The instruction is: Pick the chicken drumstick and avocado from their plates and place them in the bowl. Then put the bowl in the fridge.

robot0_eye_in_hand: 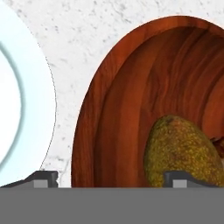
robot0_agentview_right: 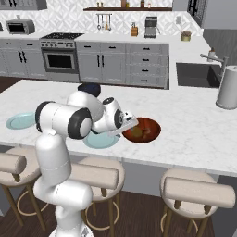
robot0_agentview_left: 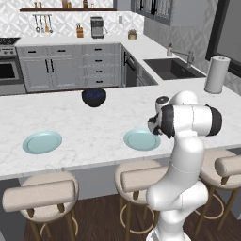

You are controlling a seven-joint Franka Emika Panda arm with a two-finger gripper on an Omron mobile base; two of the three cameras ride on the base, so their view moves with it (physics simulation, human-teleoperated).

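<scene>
Pincer (robot0_eye_in_hand: pixel 112 177) released, its two dark fingertips (robot0_eye_in_hand: pixel 43 178) set wide apart and nothing between them. In the hand view one tip lies at 7 o'clock before the pale blue plate (robot0_eye_in_hand: pixel 17 96), the other at 5 o'clock before the avocado (robot0_eye_in_hand: pixel 183 153).

The hand view alone shows the contents closely: the olive-brown avocado rests inside the reddish-brown bowl (robot0_eye_in_hand: pixel 122 100), low against its wall. A sliver of something orange-brown shows at the frame's 3 o'clock edge beside the avocado; it is too cut off to identify.

The right base view shows the pincer (robot0_agentview_right: pixel 126 124) poised just above the bowl's (robot0_agentview_right: pixel 152 126) 9 o'clock rim, with dark contents in the bowl that cannot be resolved there. The near plate (robot0_agentview_right: pixel 99 141) lies just beside the bowl at its 8 o'clock, partly behind the arm. A second plate (robot0_agentview_right: pixel 16 121) sits well apart at 9 o'clock on the white tabletop (robot0_agentview_right: pixel 194 134).

The left base view hides the reddish bowl behind the arm. It shows both plates (robot0_agentview_left: pixel 42 142) (robot0_agentview_left: pixel 139 140) bare, and a small dark bowl (robot0_agentview_left: pixel 93 97) between 10 and 11 o'clock on the tabletop (robot0_agentview_left: pixel 84 122). A paper towel roll (robot0_agentview_left: pixel 216 74) stands at 2 o'clock.
</scene>
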